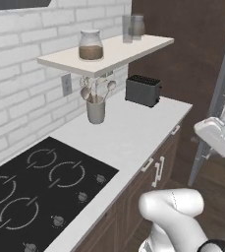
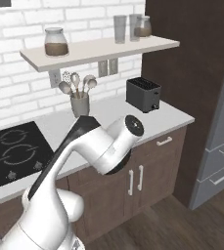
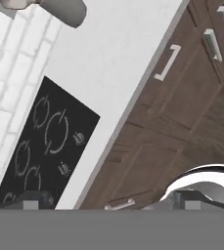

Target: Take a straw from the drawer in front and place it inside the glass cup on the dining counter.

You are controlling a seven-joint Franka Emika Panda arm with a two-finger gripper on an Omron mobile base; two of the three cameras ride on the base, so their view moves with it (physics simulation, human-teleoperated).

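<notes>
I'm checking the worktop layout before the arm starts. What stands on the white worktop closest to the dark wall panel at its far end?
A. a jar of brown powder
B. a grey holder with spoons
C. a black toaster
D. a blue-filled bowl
C: the black toaster sits at the far end of the worktop by the dark panel; the grey holder stands nearer the hob, and the jar is on the shelf.
</notes>
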